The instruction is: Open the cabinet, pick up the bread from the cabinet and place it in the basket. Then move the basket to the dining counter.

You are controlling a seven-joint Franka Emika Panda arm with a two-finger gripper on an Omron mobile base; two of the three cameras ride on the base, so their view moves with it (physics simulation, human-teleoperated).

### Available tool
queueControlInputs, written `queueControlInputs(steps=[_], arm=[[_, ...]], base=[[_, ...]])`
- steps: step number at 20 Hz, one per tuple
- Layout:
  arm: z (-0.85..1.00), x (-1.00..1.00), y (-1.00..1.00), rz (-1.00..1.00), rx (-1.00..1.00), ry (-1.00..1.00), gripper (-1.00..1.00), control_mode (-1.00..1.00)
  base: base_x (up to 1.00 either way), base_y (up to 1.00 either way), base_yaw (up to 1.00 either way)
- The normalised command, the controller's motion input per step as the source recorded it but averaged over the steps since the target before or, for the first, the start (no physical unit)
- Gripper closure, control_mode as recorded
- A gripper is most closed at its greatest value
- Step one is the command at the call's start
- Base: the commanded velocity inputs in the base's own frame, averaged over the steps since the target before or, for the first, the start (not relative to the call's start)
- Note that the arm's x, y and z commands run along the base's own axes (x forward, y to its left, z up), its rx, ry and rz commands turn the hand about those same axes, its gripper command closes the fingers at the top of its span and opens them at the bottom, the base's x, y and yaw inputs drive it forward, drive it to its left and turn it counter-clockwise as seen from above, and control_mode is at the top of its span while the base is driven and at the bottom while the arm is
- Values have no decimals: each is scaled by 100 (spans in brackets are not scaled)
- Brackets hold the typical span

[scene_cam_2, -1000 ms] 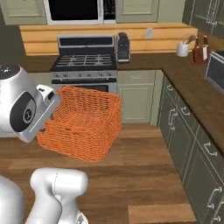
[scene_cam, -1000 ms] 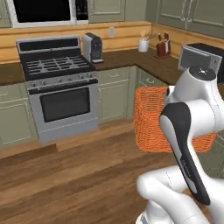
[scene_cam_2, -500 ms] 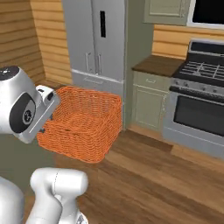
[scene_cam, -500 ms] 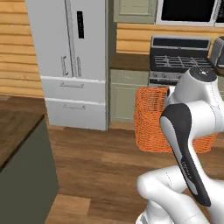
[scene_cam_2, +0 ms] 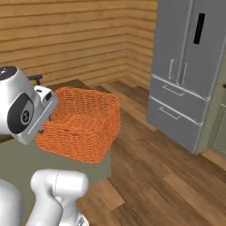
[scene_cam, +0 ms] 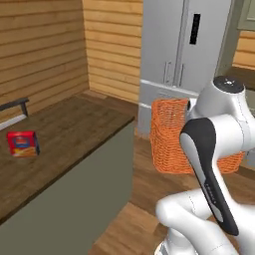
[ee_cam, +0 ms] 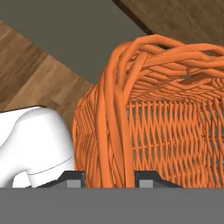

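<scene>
Fingers [ee_cam: 74, 181] pinch the basket [scene_cam_2: 81, 123] rim up close, while the left base view adds a red box [scene_cam: 23, 143] on the worktop [scene_cam: 69, 132].

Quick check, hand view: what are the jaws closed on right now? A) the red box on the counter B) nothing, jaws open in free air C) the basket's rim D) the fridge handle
C: in the hand view the orange basket wall and rim run straight down between the two dark fingertips, and the right base view shows the basket carried off the floor at the gripper.
</scene>
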Motion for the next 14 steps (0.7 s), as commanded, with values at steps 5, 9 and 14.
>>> queueControlInputs(steps=[5, 9, 14], arm=[[0, 0, 0, 0, 0, 0, 100, 100], [0, 0, 0, 0, 0, 0, 100, 100], [0, 0, 0, 0, 0, 0, 100, 100]], base=[[19, 0, 73], [25, 3, 84], [0, 3, 68]])
